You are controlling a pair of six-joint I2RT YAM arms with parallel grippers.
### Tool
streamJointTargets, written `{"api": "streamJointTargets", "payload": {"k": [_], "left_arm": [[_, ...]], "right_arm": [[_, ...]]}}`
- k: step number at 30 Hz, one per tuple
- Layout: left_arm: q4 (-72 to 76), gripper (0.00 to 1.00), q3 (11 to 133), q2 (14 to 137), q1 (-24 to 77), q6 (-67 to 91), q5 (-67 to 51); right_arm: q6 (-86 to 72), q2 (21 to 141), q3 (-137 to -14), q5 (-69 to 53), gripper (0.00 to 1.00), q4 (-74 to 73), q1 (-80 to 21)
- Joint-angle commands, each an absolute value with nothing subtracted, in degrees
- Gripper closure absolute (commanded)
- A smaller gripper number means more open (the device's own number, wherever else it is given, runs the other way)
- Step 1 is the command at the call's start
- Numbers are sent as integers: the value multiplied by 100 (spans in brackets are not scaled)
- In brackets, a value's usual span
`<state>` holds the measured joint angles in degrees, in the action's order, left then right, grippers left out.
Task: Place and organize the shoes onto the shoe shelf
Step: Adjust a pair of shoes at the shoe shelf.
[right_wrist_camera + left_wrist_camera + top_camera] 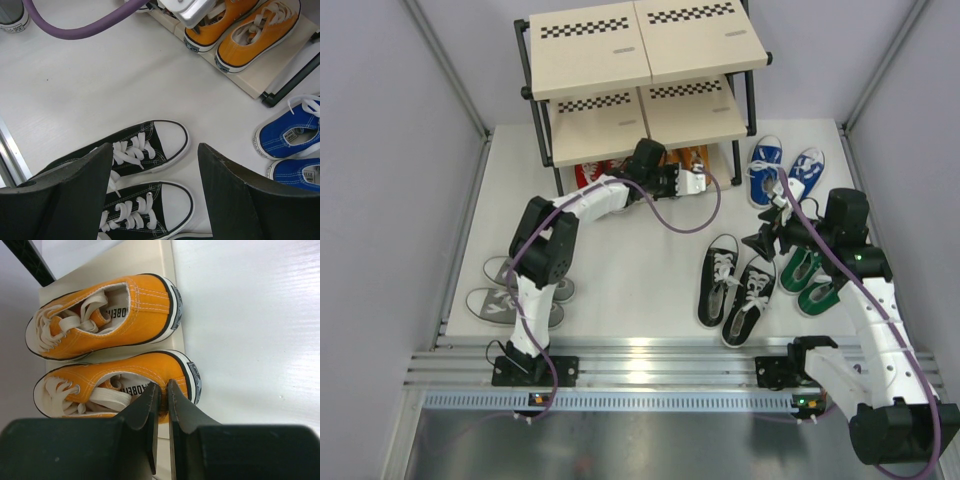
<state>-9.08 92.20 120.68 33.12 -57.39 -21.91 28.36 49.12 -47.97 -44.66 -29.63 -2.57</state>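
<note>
Left tool (164,390) is clenching the heel of the orange canvas sneaker (150,367) beneath it on the beige-boarded shoe shelf (590,60). Right tool (155,150) is hanging released above black canvas sneakers (150,192). Grey sneakers (510,305), green sneakers (815,285) and blue sneakers (765,170) are waiting on the table (620,280).

My left arm (588,203) and right arm (880,325) have white links, black joint housings, purple cables (80,31); tool fingers (65,200) are matte black.
</note>
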Motion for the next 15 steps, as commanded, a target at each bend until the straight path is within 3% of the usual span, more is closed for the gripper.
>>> {"api": "streamJointTargets", "payload": {"k": [1,15], "left_arm": [[-1415,100,9431,12041,3287,-5994,-2637],[-1433,99,9685,12225,3278,-6073,-2628]], "right_arm": [[2883,4834,-4808,-4526,31,-2839,-185],[2883,4843,-4808,-4518,31,-2839,-184]]}}
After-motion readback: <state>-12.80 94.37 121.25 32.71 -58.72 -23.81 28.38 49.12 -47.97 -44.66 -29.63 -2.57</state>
